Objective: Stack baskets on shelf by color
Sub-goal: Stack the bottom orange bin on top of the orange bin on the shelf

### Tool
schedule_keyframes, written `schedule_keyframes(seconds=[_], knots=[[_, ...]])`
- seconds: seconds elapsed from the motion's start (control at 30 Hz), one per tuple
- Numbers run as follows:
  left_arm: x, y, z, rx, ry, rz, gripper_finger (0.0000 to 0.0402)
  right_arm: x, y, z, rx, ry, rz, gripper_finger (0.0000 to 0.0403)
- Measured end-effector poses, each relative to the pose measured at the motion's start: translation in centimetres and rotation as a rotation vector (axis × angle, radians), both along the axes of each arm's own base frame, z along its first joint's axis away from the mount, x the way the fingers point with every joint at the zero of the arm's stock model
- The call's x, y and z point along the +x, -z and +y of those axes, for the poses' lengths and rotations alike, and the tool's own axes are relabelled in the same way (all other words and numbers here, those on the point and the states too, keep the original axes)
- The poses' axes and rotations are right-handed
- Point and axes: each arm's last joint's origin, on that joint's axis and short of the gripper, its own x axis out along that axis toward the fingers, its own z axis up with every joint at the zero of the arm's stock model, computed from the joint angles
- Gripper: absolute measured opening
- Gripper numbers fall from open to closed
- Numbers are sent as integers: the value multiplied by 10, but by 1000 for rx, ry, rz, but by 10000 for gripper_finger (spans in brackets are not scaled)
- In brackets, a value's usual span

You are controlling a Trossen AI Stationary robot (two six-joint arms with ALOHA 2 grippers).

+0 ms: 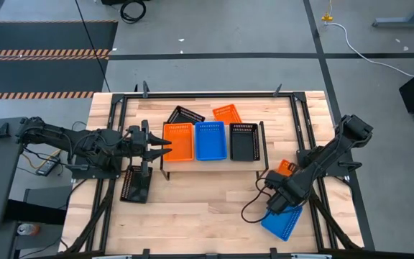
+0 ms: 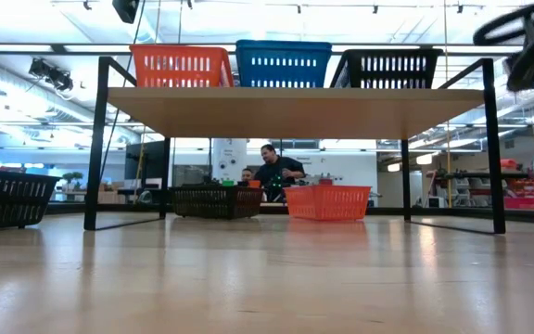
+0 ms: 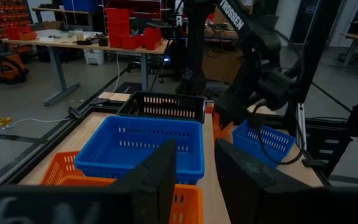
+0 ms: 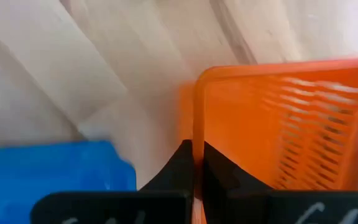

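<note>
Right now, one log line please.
shelf: orange, blue, black baskets | left gripper: open, at orange basket | right gripper: shut on orange basket rim

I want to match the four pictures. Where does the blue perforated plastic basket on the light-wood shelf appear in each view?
High view: blue perforated plastic basket, middle of the light-wood shelf.
Low view: top centre, on the shelf.
Left wrist view: centre, beyond the left gripper, which is open.
Right wrist view: not in it.
Shared landmark: black mesh basket beside it.

Shelf (image 1: 210, 164) carries orange basket (image 1: 179, 141), blue basket (image 1: 210, 139), black basket (image 1: 244, 141) side by side.
</note>
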Motion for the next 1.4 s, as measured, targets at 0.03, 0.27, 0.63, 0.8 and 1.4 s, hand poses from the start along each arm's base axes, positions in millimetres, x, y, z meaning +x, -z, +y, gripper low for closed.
schedule_keyframes(seconds=[0.03, 0.27, 0.63, 0.8, 1.4], knots=[[0, 0, 0, 0, 0, 0, 117, 1, -6, 1, 1, -3, 10, 13], [0, 0, 0, 4, 0, 0, 117, 10, -57, 16, 61, -32, 3, 16], [0, 0, 0, 5, 0, 0, 117, 19, -124, 51, 272, -282, -242, 13], [0, 0, 0, 5, 0, 0, 117, 34, -116, 64, 284, -486, -339, 13], [0, 0, 0, 16, 1, 2, 117, 123, -54, 135, 155, -1270, -183, 15]])
